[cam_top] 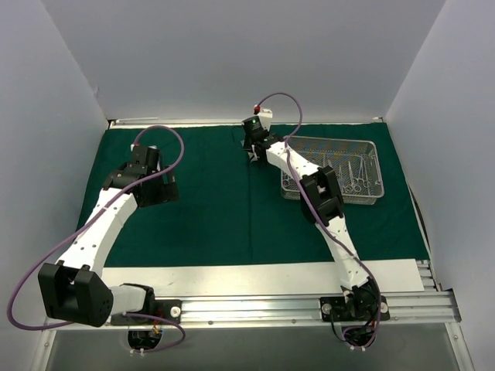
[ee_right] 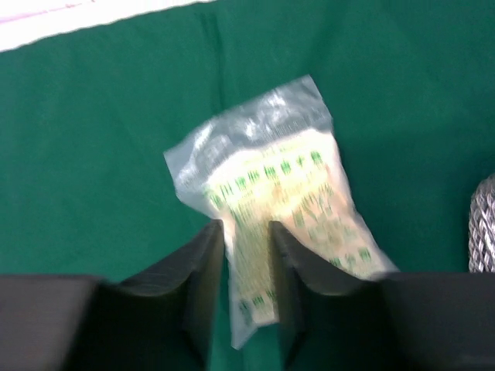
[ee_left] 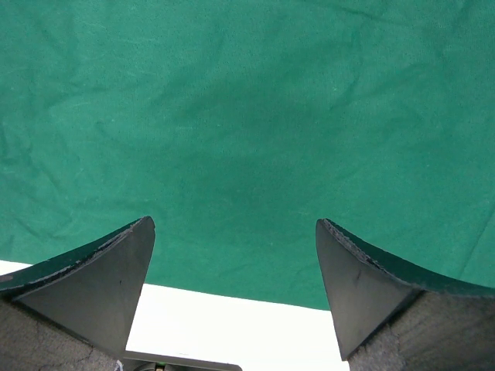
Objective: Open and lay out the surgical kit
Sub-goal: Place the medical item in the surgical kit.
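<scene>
The dark green cloth wrap (cam_top: pixel 209 209) lies spread flat on the table. The silver wire-mesh tray (cam_top: pixel 377 166) stands on it at the back right, with steel scissor-handled instruments (cam_top: pixel 352 176) inside. My right gripper (cam_top: pixel 251 153) is at the back centre, left of the tray. In the right wrist view it (ee_right: pixel 246 232) is shut on a small clear packet (ee_right: pixel 271 162) with green print, just above the cloth. A corner of the tray (ee_right: pixel 483 224) shows at the right edge. My left gripper (cam_top: pixel 158 189) hovers open and empty over the cloth's left part (ee_left: pixel 232 139).
White walls close in the back and both sides. A bare white strip of table (cam_top: pixel 232 277) runs along the near edge of the cloth, with the metal rail (cam_top: pixel 309 309) in front. The second packet is not in view.
</scene>
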`<move>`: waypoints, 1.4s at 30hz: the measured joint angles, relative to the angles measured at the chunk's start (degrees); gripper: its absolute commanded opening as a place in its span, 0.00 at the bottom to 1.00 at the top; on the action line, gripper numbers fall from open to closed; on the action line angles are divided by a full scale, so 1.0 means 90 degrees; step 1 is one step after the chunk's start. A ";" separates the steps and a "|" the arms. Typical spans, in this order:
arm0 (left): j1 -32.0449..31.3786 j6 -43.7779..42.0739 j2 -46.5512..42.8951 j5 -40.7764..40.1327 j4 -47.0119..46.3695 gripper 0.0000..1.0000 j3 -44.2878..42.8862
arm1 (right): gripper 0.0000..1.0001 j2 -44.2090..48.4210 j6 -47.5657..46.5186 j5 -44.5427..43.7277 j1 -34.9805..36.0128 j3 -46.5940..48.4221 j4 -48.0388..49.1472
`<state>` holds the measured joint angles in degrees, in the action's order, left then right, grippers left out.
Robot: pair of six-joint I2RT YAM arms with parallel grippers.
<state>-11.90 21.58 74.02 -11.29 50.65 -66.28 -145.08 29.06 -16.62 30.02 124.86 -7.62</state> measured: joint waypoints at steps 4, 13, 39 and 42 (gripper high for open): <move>-0.0002 0.0024 -0.0010 0.0005 0.0002 0.94 0.0005 | 0.39 0.0010 -0.0090 0.0192 -0.0022 -0.0010 0.0376; 0.0000 0.0036 -0.0024 0.0039 0.0019 0.94 0.0104 | 0.24 0.0187 -0.0279 0.0432 -0.0053 -0.0279 0.0884; 0.0000 0.0080 -0.0143 0.0070 0.0078 0.94 0.0250 | 0.11 0.0413 -0.0061 0.1066 -0.0083 -0.0918 0.1149; 0.0000 0.0087 -0.0143 0.0070 0.0075 0.94 0.0262 | 0.11 0.0413 -0.0029 0.1071 -0.0083 -0.0872 0.1171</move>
<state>-11.90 22.37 72.73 -10.66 51.33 -63.92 -141.36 28.80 -6.98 29.28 117.01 2.92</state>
